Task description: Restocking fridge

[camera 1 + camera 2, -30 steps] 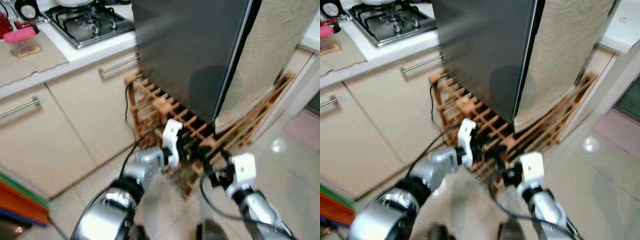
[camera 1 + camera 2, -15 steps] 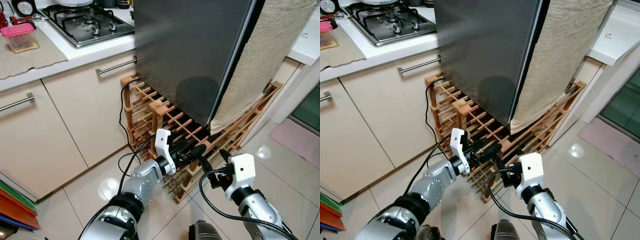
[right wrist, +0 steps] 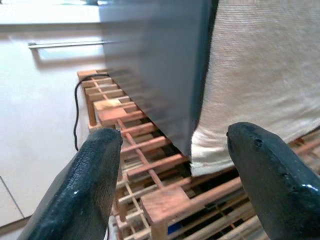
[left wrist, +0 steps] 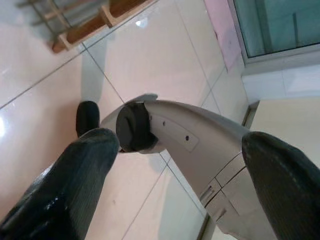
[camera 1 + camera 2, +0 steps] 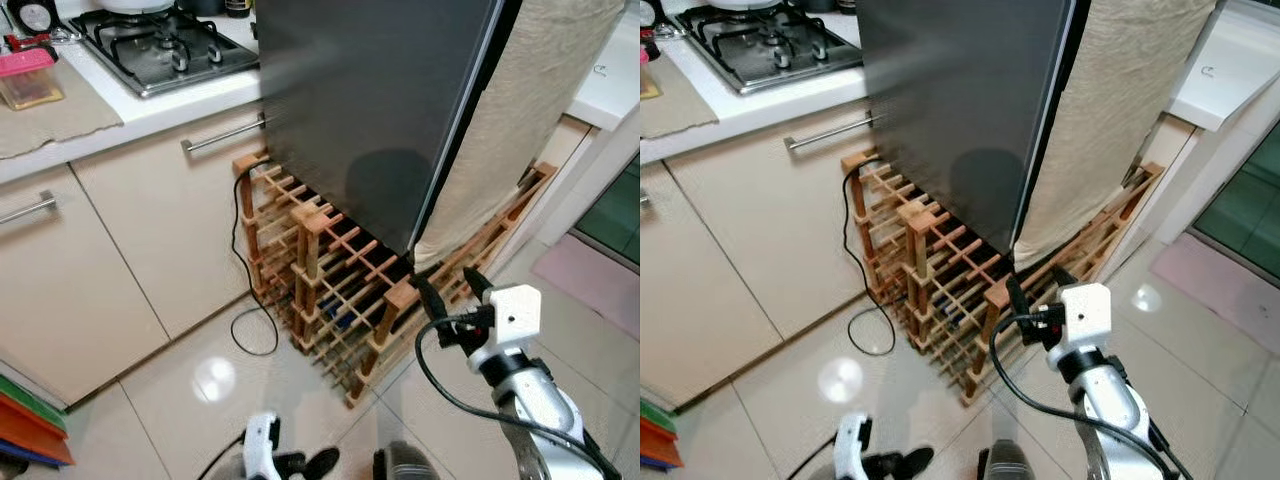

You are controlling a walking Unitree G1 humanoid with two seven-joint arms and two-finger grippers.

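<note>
Here we stand before the tall dark grey metal fridge [image 5: 370,100], its smooth door shut, set against cream kitchen cabinets [image 5: 130,250] with brushed steel bar handles. At the fridge's foot sits a low wooden lattice wine rack [image 5: 320,280], made of pale square posts and thin round dowels; a dark shape lies in one lower cell, though we cannot tell what it is. A black cable [image 5: 245,300] loops from the rack down to the glossy cream floor tiles [image 5: 150,400]. A coarse beige woven cloth [image 5: 510,110] hangs along the fridge's right side, its lower edge reaching the rack.

Our right gripper [image 5: 448,290] is raised near the rack's right end, just below the fridge's bottom corner, its two long black fingers [image 3: 85,185] spread wide with nothing between them. Our left gripper [image 5: 300,463] hangs low over the tiles, its fingers likewise apart and empty; its wrist view looks past them at a grey part of our own leg.

On the white worktop [image 5: 150,110] at upper left rest a steel gas hob [image 5: 165,45] with black grates and a clear plastic box with a pink lid [image 5: 28,78] on a beige mat [image 5: 60,120]. Orange and green flat sheets [image 5: 30,420] lean at the lower left.
</note>
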